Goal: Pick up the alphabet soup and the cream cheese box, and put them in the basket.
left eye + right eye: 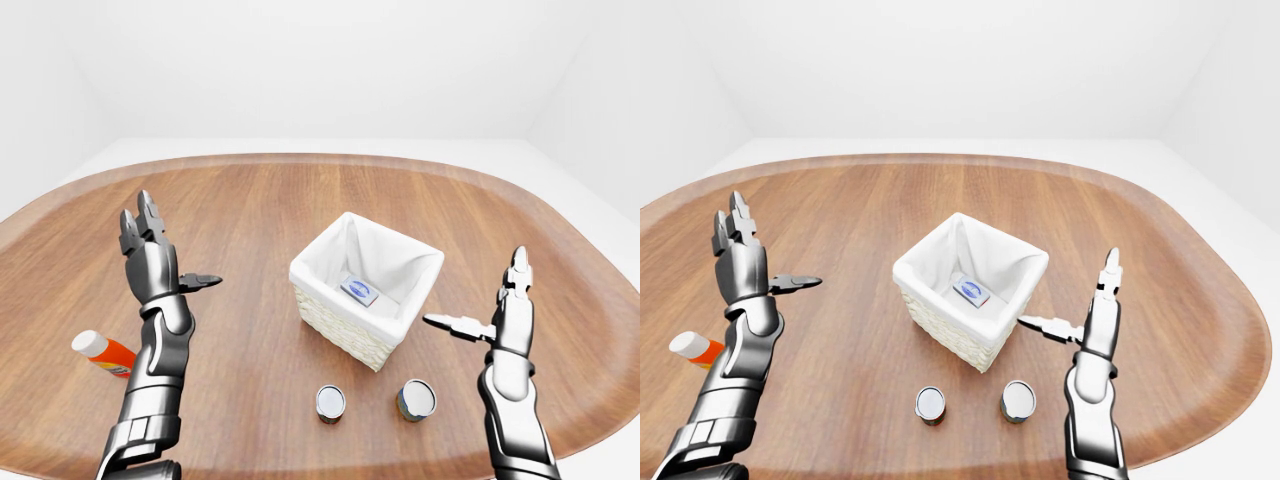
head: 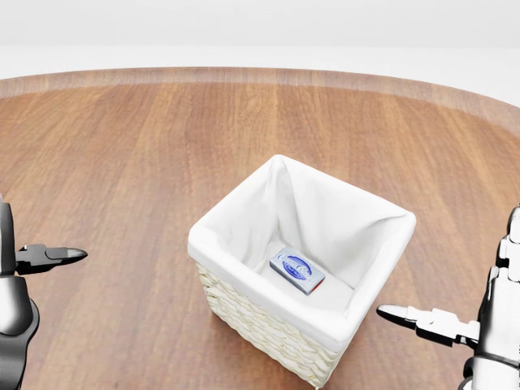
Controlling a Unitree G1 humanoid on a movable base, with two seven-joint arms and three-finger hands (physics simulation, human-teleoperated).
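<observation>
A white-lined wicker basket (image 1: 345, 332) stands at the middle of the wooden table. The cream cheese box (image 2: 296, 270), small with a blue oval label, lies flat on the basket's floor. Two upright cans stand below the basket in the left-eye view: one with a silver lid (image 1: 330, 402) and one with a darker wall (image 1: 417, 399). I cannot tell which is the alphabet soup. My left hand (image 1: 175, 255) is raised to the left of the basket, open and empty. My right hand (image 1: 478, 290) is raised to the right of the basket, open and empty.
An orange bottle with a white cap (image 1: 103, 352) lies on its side at the lower left, beside my left forearm. The oval wooden table (image 1: 300, 200) stretches wide above the basket, with white floor and walls beyond.
</observation>
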